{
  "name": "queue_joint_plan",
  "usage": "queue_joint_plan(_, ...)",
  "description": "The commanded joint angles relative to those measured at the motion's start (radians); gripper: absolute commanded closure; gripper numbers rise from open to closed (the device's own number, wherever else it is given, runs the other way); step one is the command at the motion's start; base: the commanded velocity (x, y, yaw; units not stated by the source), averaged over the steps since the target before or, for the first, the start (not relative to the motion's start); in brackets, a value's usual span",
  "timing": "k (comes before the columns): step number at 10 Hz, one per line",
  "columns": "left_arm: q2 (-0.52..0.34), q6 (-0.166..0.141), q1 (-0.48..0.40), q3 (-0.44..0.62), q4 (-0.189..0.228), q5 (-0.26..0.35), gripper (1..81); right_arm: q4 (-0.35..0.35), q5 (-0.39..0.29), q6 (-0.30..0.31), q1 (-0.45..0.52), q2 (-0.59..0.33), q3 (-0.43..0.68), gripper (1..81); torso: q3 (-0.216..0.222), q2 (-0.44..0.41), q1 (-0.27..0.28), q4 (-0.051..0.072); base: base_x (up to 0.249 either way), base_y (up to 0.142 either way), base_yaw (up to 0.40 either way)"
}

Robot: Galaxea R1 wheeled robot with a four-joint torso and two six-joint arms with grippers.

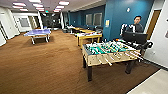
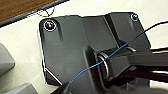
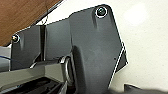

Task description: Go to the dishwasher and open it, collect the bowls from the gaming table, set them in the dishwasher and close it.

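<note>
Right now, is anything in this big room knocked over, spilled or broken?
Nothing stands out. The foosball table stands level on the brown carpet, the blue ping-pong table is upright farther back, and the yellow tables sit in a row by the blue wall. A person stands behind a monitor.

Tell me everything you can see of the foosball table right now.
The foosball table stands on brown carpet, right of centre in the head view. It has a light wood-look cabinet, dark legs, a green field and metal rods with handles sticking out of its near side. It is upright, with a person behind a dark monitor beyond it.
</note>
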Motion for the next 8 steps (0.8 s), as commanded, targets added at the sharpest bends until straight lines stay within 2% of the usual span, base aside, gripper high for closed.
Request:
queue_joint_plan(1,-0.013,0.005,-0.031,-0.002,0.003,0.045,1.0,0.004,-0.044,-0.001,0.044,-0.002,0.001,1.0,0.000,0.000,0.000,0.000,0.135,0.000,0.000)
queue_joint_plan(3,-0.013,0.005,-0.031,-0.002,0.003,0.045,1.0,0.002,-0.044,-0.001,0.044,-0.002,0.001,1.0,0.000,0.000,0.000,0.000,0.134,0.000,0.000)
queue_joint_plan(8,-0.012,0.005,-0.031,-0.002,0.001,0.047,1.0,0.004,-0.044,-0.014,0.045,-0.001,0.001,1.0,0.000,0.000,0.000,0.000,0.085,0.113,0.000)
